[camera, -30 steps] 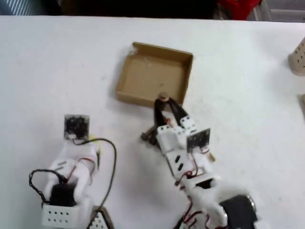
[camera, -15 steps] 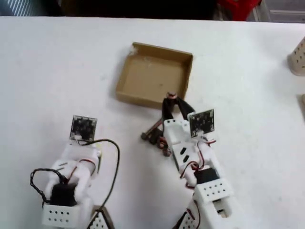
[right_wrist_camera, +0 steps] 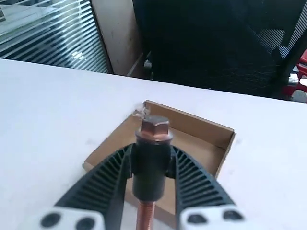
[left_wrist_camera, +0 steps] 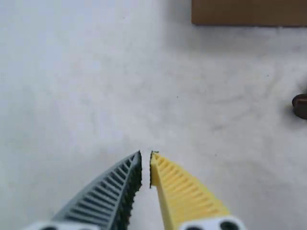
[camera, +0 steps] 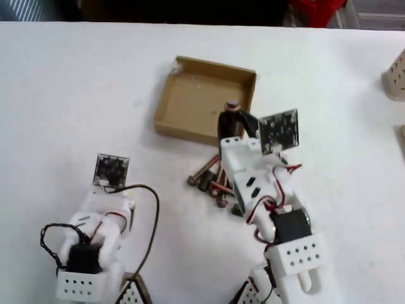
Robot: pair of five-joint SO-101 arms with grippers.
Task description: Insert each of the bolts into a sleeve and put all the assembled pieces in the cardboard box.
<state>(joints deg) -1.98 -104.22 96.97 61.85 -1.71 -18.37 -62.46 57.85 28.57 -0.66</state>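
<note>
My right gripper (right_wrist_camera: 151, 160) is shut on an assembled piece (right_wrist_camera: 151, 158), a copper bolt through a dark sleeve, held upright. In the high view that piece (camera: 231, 120) hangs over the near right part of the cardboard box (camera: 190, 101), and the box (right_wrist_camera: 216, 139) lies just beyond it in the right wrist view. Several loose bolts and sleeves (camera: 209, 180) lie on the table left of the right arm. My left gripper (left_wrist_camera: 145, 167) is shut with nothing in it, low over bare table at the front left. One dark bolt head and a box corner (left_wrist_camera: 249, 12) appear there.
A white table (camera: 76, 82) carries everything. A pale perforated object (camera: 396, 79) stands at the far right edge. A black cable (camera: 149, 215) loops beside the left arm. Beyond the table's far edge are a dark chair and window blinds (right_wrist_camera: 48, 33).
The right arm has lifted the assembled piece and carried it from the box's near wall to over the box. The left arm shifted slightly to the right at first, then stayed still.
</note>
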